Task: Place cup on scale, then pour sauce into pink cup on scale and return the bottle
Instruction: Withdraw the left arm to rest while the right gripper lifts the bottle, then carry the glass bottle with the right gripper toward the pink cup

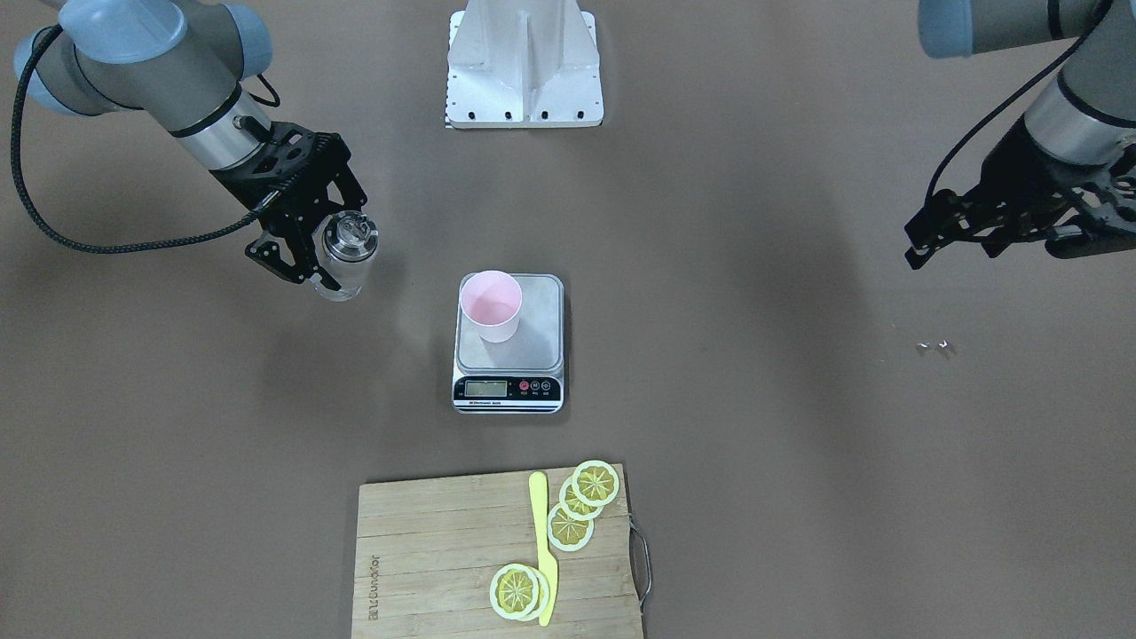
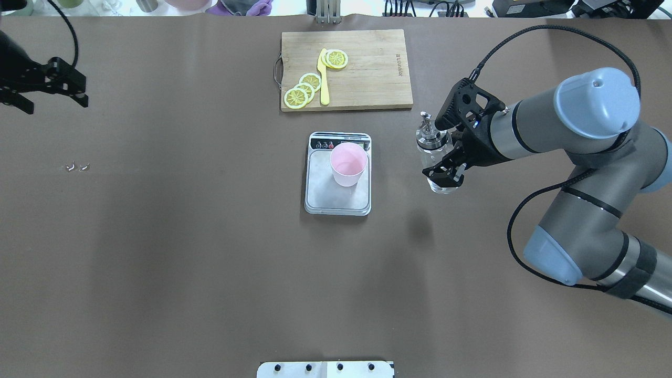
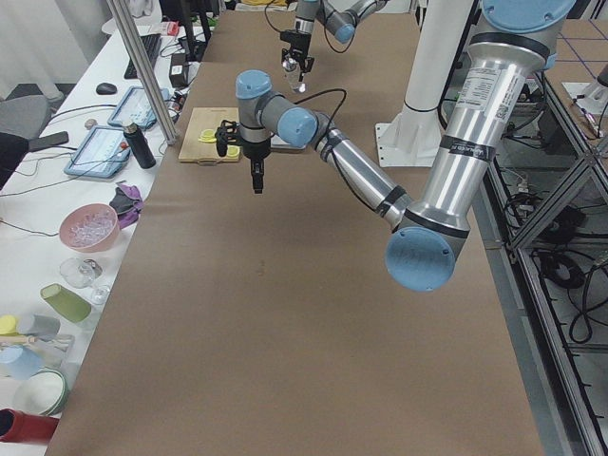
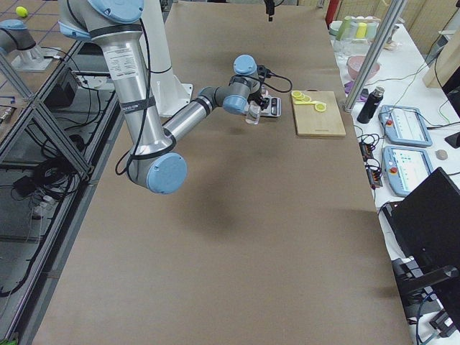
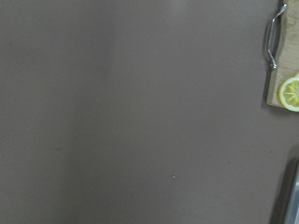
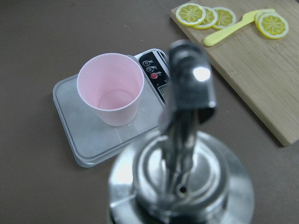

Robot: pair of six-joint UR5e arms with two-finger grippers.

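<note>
The pale pink cup stands upright on the steel scale at the table's middle; it also shows in the right wrist view, and its inside looks empty. My right gripper is shut on the clear glass bottle and holds it upright, to the right of the scale and apart from it. The metal spout is in the lower middle of the right wrist view. The clear liquid is barely visible through the glass. My left gripper is open and empty at the far left.
A wooden cutting board with lemon slices and a yellow knife lies beyond the scale. Two small white bits lie on the left of the table. The robot's white base plate is at the near edge.
</note>
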